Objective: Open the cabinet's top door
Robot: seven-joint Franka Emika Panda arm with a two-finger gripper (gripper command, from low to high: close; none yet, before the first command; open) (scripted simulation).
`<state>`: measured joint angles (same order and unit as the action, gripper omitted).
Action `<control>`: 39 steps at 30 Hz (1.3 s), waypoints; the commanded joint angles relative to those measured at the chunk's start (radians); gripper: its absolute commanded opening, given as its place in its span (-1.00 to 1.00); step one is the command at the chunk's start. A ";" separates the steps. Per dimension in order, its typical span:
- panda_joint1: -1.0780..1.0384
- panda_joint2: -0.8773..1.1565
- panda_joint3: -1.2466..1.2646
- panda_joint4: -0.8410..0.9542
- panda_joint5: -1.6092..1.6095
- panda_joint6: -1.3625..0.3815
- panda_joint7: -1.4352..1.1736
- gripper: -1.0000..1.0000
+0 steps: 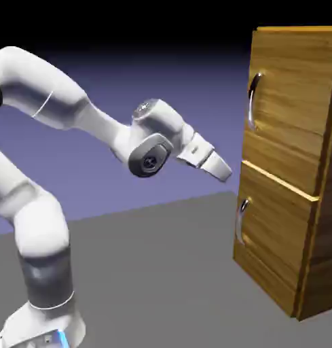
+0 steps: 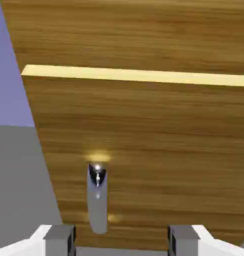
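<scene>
We are at the opening stage of this job, as far as we can judge. The tall golden-brown wooden cabinet (image 1: 324, 251) stands at the exterior view's right, and its top door, the taller upper wood-grain panel (image 1: 290, 102), is closed, lying flush with the front. The curved silver bar handle on that upper panel (image 1: 253, 102) hangs near the door's edge on the side toward the arm, and nothing touches it.

Our white two-finger jaws (image 1: 225, 175) are spread wide with nothing between them. They point down and forward, apart from the cabinet front, and sit lower than the upper handle, at about the height of the seam between the two panels. In the hand view we see the shorter lower wood-grain panel (image 2: 168, 120) with its own curved silver handle (image 2: 98, 200), which is not the one we want.

So none of the opening is done, and all of it is left. We judge that we need to raise and level the hand, bring the jaws around the upper handle, close on it and swing the door outward. If we simply push forward from here, we risk meeting the lower panel or catching the wrong handle.
</scene>
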<state>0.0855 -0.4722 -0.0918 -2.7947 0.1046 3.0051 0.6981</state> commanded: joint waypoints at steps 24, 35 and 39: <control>0.654 0.870 -0.816 0.136 0.930 -0.283 -0.382 0.00; 0.954 1.269 -1.190 0.199 1.357 -0.413 -0.556 0.00; 1.063 1.414 -1.326 0.221 1.512 -0.461 -0.620 0.00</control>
<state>1.1480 0.9415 -1.4181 -2.5734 1.6163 2.5445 0.0781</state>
